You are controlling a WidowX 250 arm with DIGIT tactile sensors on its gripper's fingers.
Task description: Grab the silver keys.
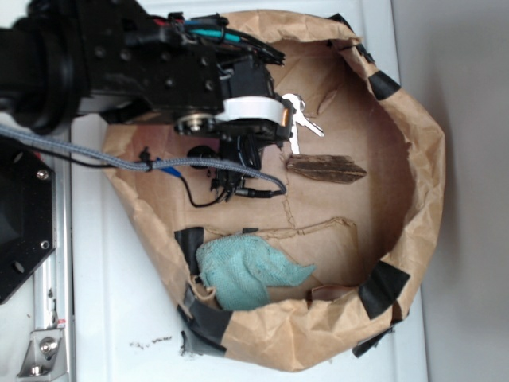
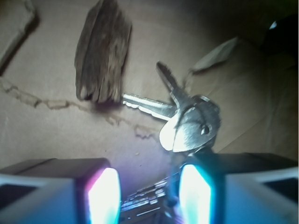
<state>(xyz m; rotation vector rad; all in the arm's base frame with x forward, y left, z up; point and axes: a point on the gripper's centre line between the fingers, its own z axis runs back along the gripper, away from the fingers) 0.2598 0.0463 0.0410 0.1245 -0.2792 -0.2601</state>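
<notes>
i see gripper (image 2: pixel 149 193) spread, nothing pinched; silver keys (image 2: pixel 187 122) lie just ahead, off to the right finger, blades pointing far-left twd wood sliver (image 2: pixel 103 49).

A white bench (image 1: pixel 103 263) carries a taped brown paper sheet (image 1: pixel 382 199) — on it lie silver keys (image 1: pixel 296 111), a wood sliver (image 1: pixel 326 168) and a teal cloth (image 1: pixel 242 274).

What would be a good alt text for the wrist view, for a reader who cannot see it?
The silver keys lie on brown paper just ahead of the open gripper, near its right finger. A brown wood sliver lies beyond them, close to one key's tip.
</notes>
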